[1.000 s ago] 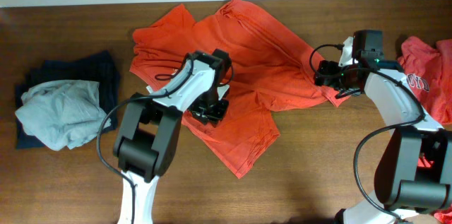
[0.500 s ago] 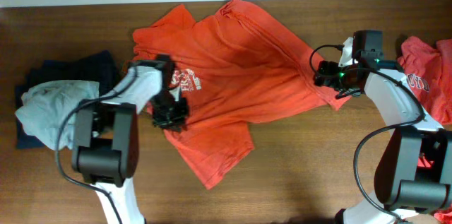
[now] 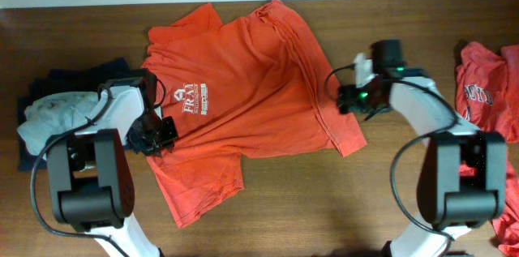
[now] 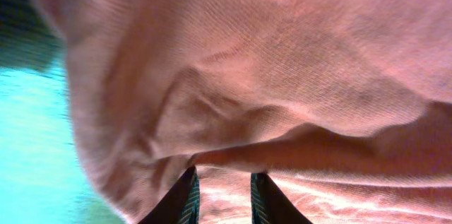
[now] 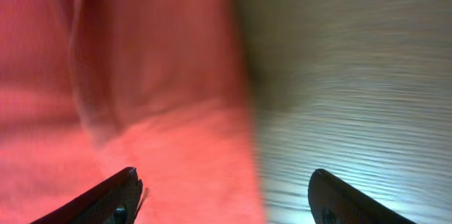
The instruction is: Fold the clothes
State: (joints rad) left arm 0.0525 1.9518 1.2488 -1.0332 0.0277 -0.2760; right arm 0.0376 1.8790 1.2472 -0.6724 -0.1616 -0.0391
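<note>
An orange-red T-shirt [image 3: 259,70] lies spread on the wooden table [image 3: 340,200], its white lettering [image 3: 193,97] facing up. My left gripper [image 3: 156,137] sits at the shirt's left edge below the sleeve. In the left wrist view this gripper [image 4: 222,178] is slightly open at the T-shirt's fabric [image 4: 282,54], a fold draped over both fingertips. My right gripper [image 3: 347,99] hovers at the shirt's right edge. In the right wrist view it [image 5: 224,181] stands wide open, one finger over the fabric [image 5: 141,75], the other over bare wood [image 5: 353,75], holding nothing.
A pale grey garment [image 3: 61,127] lies crumpled on a navy one [image 3: 93,79] at the far left. Another orange-red shirt [image 3: 486,87] lies at the right edge. The table's far edge meets a white wall.
My left gripper has dragged the shirt leftward from the middle, spreading it flatter with the lettering now showing. The right gripper has shifted left with the shirt's right edge.
</note>
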